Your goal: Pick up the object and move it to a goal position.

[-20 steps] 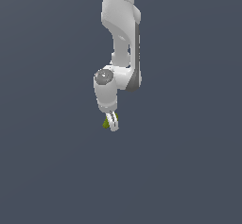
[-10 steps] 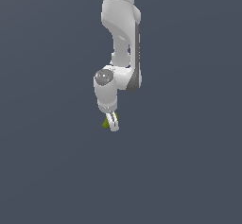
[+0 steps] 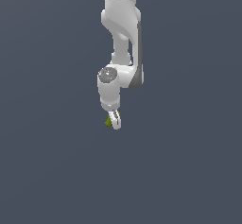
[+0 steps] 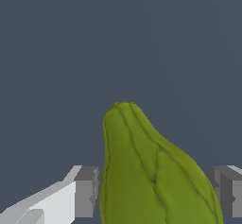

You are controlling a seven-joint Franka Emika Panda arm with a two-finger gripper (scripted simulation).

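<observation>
The object is an olive-green, ribbed, pear-like lump that tapers to a narrow end. In the wrist view it sits between my two grey fingertips, which press against its wide part on both sides. In the exterior view only a small green sliver of the object shows beside my white gripper, which points downward at the end of the white arm. The gripper is shut on the object.
A plain dark grey-blue surface fills both views. No other objects, containers or edges show.
</observation>
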